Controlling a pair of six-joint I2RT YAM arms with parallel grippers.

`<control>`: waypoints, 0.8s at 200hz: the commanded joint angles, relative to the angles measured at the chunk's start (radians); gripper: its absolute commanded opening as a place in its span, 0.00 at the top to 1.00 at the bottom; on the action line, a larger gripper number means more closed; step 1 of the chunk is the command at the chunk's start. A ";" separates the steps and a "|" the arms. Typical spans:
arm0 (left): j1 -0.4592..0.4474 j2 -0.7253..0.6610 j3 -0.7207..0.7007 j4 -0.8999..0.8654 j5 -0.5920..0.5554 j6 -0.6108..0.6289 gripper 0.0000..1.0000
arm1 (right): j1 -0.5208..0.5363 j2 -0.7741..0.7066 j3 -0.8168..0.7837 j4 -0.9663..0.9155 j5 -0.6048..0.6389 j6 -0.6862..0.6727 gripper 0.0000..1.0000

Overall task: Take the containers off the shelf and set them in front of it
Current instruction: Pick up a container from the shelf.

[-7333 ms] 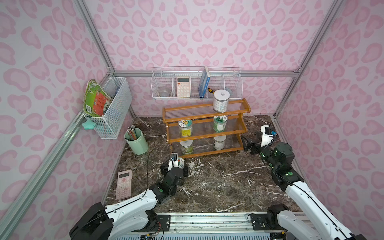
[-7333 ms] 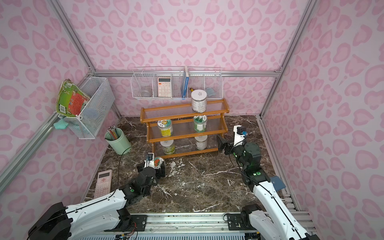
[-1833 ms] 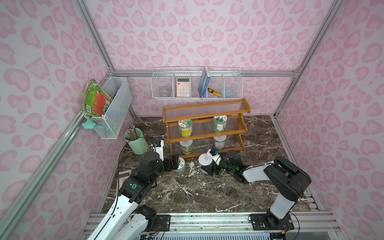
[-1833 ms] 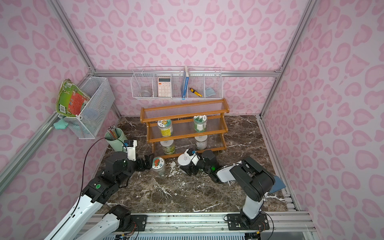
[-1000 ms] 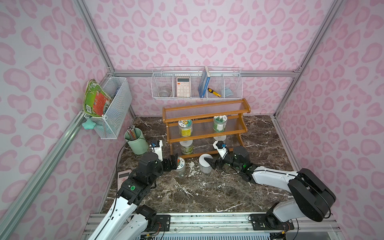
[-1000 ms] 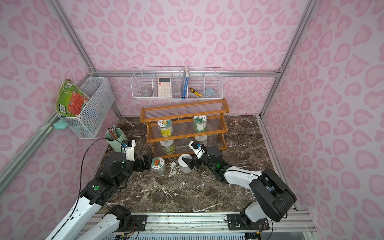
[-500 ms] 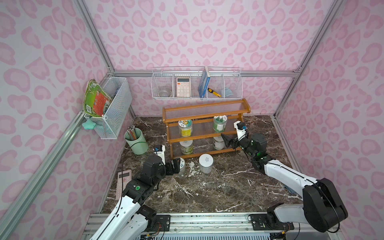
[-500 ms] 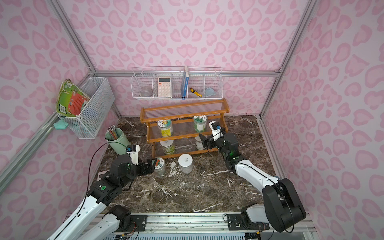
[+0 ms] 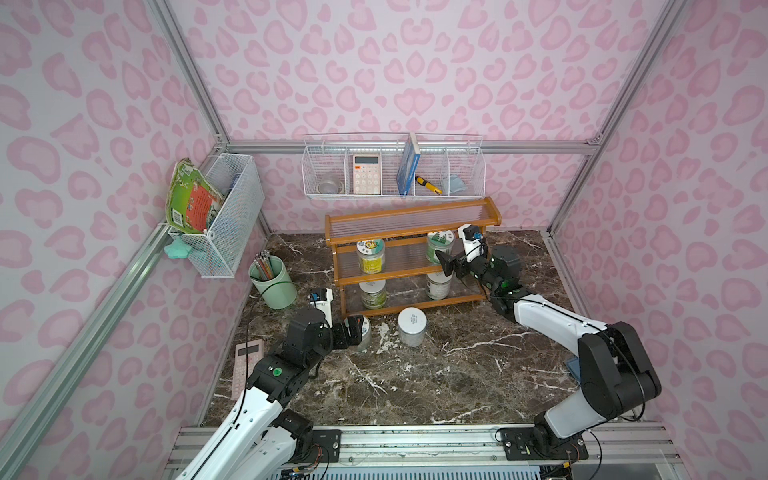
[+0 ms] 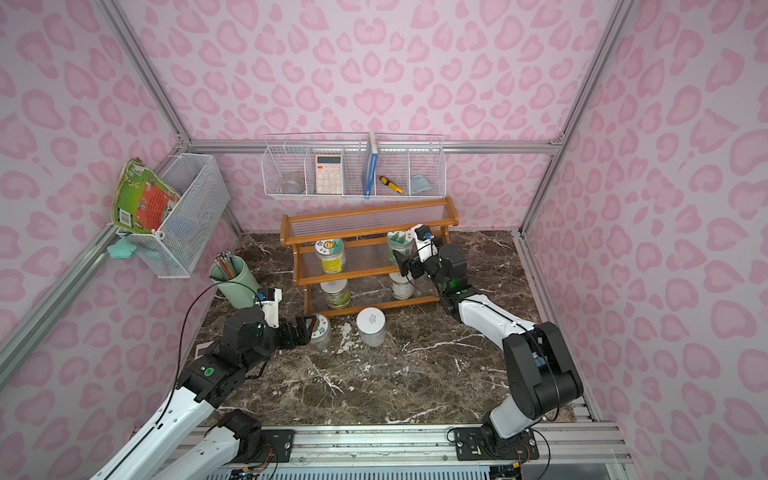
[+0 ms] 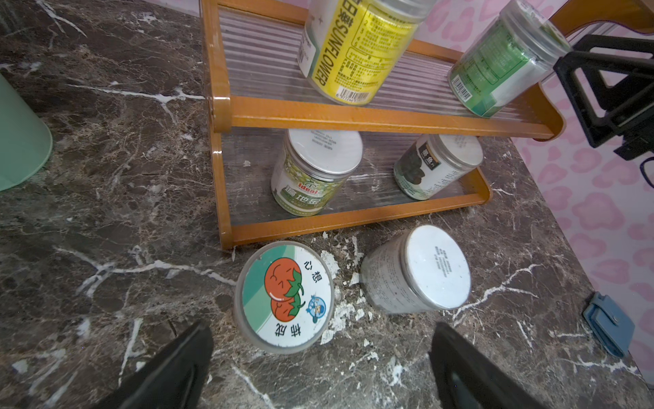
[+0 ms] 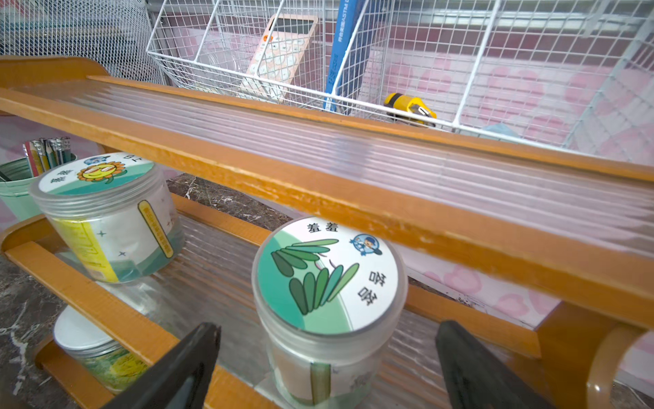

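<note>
I log one dark marble tabletop (image 9: 415, 386) carrying:
- the shelf (image 9: 399, 275)
- just before it, a tomato-lid jar (image 11: 285, 297) and a plain white-lid jar (image 9: 411, 326), both upright and apart
- a mint pencil cup (image 9: 274, 282)
- a pink calculator (image 9: 247, 361) at the edge

Shelf, middle tier: sunflower jar (image 9: 370, 255), leaf-lid jar (image 12: 327, 279).
Shelf, bottom tier: green-label jar (image 9: 372, 293), dark-label jar (image 9: 437, 284).
</note>
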 commanded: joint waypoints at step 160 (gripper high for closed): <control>0.001 0.002 -0.005 0.021 -0.007 0.007 0.01 | -0.001 0.210 0.189 -0.001 -0.021 -0.011 0.06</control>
